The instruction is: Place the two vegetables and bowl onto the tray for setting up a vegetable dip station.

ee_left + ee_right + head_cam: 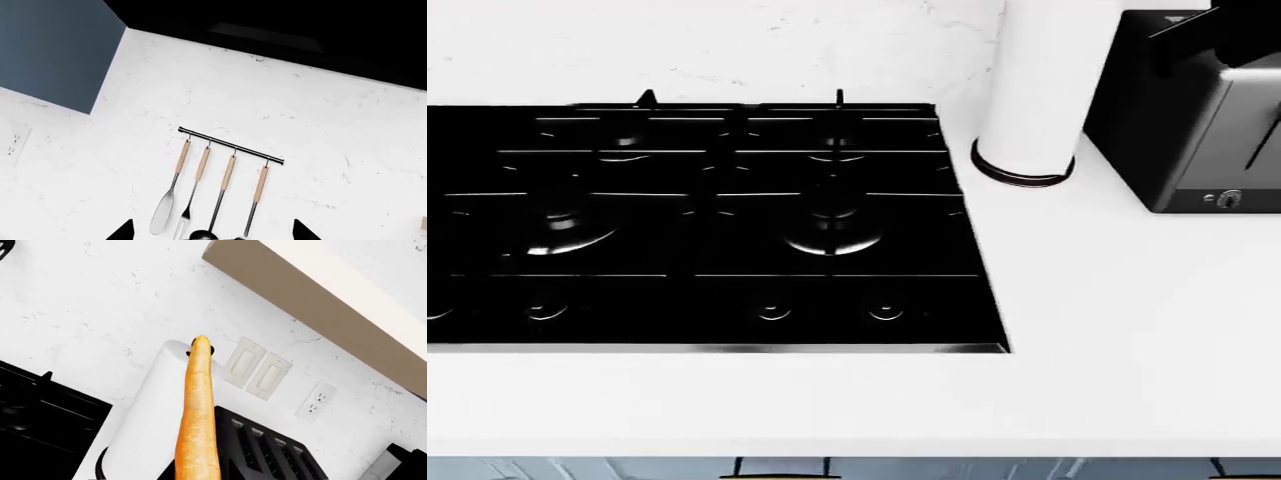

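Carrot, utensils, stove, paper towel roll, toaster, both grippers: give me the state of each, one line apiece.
carrot: off the counter, close before the right wrist camera, apparently held.
utensils: four, hanging from a wall rail.
stove: burners bare, no flame.
paper towel roll: upright on the counter.
toaster: upright, slots empty.
left gripper: open.
right gripper: closed on the carrot.

Stove [707, 220] left, paper roll [1034, 90] beside it, toaster [1201, 120] right, all on counter [1121, 330]
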`<state>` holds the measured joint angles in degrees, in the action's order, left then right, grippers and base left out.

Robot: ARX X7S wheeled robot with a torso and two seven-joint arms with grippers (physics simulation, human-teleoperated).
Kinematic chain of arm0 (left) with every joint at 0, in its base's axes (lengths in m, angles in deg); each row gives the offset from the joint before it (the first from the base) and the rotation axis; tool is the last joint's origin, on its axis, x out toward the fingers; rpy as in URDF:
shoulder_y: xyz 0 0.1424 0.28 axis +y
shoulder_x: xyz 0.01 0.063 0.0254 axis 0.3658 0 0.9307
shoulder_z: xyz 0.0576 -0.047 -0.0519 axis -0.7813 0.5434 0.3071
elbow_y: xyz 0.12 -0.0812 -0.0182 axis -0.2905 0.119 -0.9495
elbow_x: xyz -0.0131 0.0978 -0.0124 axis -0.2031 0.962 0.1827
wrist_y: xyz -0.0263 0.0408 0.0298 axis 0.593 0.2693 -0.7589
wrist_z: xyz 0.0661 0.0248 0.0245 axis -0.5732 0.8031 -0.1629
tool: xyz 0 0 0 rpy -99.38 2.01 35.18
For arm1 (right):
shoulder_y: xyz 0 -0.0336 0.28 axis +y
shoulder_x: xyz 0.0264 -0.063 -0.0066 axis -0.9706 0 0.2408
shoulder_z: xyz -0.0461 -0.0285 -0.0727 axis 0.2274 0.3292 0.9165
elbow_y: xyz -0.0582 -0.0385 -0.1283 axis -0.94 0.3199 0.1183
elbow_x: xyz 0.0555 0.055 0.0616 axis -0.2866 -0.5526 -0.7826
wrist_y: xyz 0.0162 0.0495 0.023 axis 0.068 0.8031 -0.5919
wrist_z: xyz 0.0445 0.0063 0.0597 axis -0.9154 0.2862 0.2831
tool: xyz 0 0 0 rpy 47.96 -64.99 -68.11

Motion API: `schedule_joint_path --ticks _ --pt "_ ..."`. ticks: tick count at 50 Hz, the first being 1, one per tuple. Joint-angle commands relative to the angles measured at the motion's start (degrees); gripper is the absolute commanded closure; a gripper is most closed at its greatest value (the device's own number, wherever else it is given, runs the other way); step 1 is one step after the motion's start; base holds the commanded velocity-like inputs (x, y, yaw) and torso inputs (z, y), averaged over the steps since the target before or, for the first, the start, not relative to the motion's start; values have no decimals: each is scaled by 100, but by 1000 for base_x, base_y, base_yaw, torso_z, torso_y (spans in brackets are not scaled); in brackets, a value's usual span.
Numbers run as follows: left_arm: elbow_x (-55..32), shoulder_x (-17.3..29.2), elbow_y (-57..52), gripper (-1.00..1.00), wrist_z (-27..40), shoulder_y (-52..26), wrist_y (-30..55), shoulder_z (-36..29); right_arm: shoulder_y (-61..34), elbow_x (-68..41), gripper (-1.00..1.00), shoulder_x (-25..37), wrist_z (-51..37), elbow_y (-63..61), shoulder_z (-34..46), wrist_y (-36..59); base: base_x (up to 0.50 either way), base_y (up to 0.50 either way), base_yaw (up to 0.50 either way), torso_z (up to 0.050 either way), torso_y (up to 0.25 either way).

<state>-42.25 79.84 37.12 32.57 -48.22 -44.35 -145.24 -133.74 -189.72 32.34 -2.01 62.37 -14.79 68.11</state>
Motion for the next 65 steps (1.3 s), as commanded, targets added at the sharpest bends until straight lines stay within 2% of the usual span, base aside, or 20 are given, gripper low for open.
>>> schedule_joint_path --ticks 1,65 --pt "1 -5 -8 -100 -5 24 13 29 -38 55 100 -1 -17 -4 -10 14 0 500 0 0 0" --pt "47 -32 -11 -100 7 84 118 180 -47 106 100 -65 25 -25 72 1 -1 500 0 0 0"
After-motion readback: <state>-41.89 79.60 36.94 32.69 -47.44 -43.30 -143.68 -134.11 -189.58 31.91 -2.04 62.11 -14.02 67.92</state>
